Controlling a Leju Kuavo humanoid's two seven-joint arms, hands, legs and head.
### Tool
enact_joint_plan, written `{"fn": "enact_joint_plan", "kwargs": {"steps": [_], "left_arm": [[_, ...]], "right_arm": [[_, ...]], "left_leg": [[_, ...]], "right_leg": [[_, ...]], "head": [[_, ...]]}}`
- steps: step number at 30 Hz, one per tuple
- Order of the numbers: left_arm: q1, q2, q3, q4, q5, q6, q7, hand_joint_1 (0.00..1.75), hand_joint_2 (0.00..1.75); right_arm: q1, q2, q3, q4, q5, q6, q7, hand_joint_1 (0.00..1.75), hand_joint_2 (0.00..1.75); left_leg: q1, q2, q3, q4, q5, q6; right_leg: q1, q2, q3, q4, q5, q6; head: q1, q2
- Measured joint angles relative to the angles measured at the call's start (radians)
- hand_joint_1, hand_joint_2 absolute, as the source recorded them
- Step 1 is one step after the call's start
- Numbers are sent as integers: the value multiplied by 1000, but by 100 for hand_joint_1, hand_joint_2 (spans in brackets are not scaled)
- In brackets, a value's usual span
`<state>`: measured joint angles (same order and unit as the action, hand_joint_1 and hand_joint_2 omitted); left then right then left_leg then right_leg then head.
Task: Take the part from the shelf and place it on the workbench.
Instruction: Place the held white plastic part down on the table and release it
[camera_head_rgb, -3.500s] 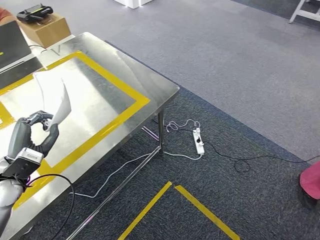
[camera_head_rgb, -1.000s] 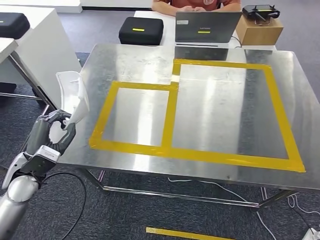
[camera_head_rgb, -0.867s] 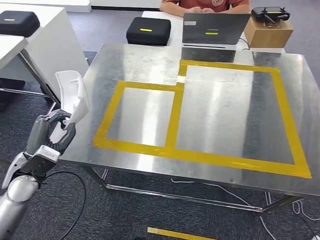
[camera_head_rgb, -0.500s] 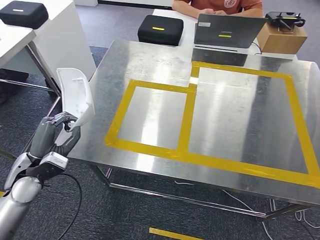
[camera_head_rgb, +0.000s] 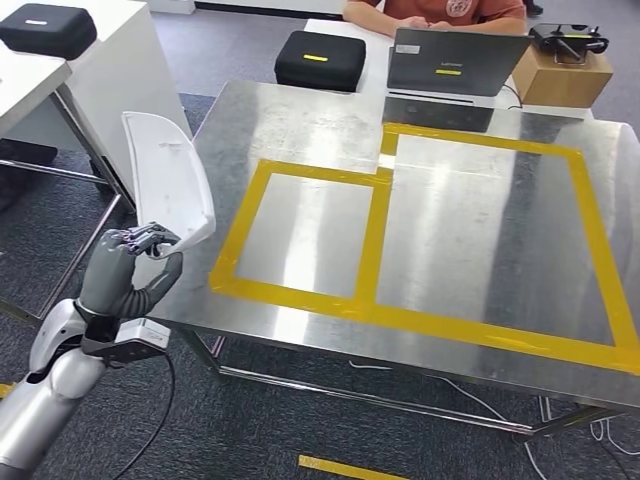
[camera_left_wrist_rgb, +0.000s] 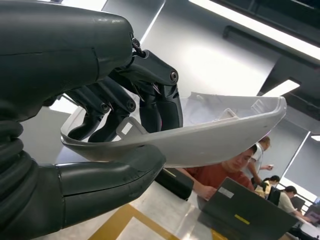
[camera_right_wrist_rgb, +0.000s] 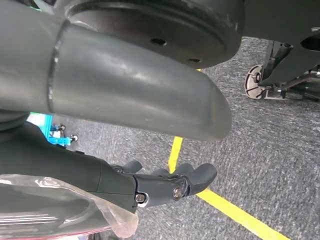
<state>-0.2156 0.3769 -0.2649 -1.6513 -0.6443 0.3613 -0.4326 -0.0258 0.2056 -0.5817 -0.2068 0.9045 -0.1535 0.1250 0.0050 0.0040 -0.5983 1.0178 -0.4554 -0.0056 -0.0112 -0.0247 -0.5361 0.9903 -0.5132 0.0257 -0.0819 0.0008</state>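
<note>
White part up in the left hand, just off the worktop's near-left corner.

From the head view, the left hand (camera_head_rgb: 134, 262) pinches the white part (camera_head_rgb: 167, 187) by its lower edge, upright beside the steel worktop (camera_head_rgb: 468, 330); I'd carry it over the yellow tape frame (camera_head_rgb: 371, 240), lay it flat, then let go. At the left wrist, thumb and fingers (camera_left_wrist_rgb: 158, 102) clamp the shell's rim. At the right wrist, the right hand (camera_right_wrist_rgb: 166, 182) hangs curled, holding nothing.
</note>
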Motion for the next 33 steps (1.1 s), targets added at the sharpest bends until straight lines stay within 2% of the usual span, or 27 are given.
{"fn": "enact_joint_plan", "kwargs": {"steps": [9, 22, 33], "left_arm": [[-133, -26, -98, 45, -54, -5, 20, 175, 175], [-268, -56, -159, 115, -67, -8, 34, 175, 175], [-404, -118, -252, 220, -132, -34, 60, 175, 175]], "right_arm": [[-8, 0, 2, 0, 16, 23, 1, 0, 0], [-10, 0, 4, 0, 25, 39, 1, 0, 0], [-22, 0, 14, 0, 39, 61, 10, 0, 0]], "left_leg": [[2, 0, 0, 0, 1, 1], [2, 0, 0, 0, 1, 1], [1, 0, 0, 0, 2, 1]], "right_leg": [[2, 0, 0, 2, 0, 0], [2, 0, 0, 2, 0, 0], [1, 0, 0, 2, 0, 0]], "head": [[0, 0], [0, 0], [0, 0]]}}
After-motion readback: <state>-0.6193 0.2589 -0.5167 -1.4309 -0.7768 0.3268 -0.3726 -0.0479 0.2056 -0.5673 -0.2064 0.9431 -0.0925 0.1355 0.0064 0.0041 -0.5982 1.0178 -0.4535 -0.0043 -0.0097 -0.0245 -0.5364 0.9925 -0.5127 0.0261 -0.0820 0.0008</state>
